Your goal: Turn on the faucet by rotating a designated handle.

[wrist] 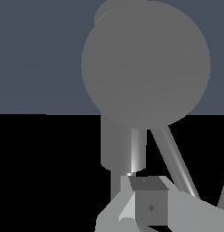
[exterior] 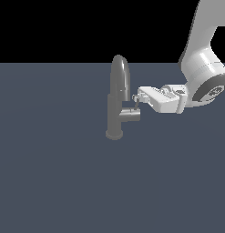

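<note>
Faucet (exterior: 117, 102): one, grey metal, rigid, fixed upright mid-floor; likely smooth.
Handle (exterior: 136, 104): one thin lever on the side stub, at the faucet's 3 o'clock; best taken near its free tip.
Gripper (exterior: 137, 97): one, at the handle; jaw width I cannot tell.

handle (exterior: 136, 105) between faucet (exterior: 115, 109), jaws

Faucet (wrist: 145, 63): large grey round face is seen close up.
Handle (wrist: 174, 158): thin rod, slanted beside a fingertip (wrist: 149, 204).
</note>
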You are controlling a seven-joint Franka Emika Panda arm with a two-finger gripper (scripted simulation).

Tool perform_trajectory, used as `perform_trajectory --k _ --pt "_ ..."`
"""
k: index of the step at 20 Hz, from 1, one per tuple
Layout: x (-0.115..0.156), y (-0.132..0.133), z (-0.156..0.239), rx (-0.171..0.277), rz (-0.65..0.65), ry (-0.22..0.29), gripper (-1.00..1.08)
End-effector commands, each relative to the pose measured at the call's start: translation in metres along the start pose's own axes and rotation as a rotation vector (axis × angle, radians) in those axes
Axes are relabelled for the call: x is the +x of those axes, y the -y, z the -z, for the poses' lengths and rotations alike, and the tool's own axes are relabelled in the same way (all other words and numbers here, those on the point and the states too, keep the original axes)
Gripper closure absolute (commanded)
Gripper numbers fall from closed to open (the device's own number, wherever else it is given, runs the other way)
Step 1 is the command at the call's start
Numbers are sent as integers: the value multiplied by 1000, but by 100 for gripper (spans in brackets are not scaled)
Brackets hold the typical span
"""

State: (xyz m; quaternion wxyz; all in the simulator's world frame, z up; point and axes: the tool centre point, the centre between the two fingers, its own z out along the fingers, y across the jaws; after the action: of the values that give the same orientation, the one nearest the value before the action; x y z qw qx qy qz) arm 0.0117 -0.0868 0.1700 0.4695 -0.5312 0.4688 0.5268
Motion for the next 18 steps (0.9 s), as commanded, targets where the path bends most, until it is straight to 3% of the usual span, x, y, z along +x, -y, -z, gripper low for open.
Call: perform_trajectory --k 1,14,16,18 --pt "3 -6 0 0 -2 1 108" --pt "28 -52 1 -2 -5 4 108" --pt "18 -41 0 -4 17 -3 108" --pt "31 -46 0 -4 13 -1 108"
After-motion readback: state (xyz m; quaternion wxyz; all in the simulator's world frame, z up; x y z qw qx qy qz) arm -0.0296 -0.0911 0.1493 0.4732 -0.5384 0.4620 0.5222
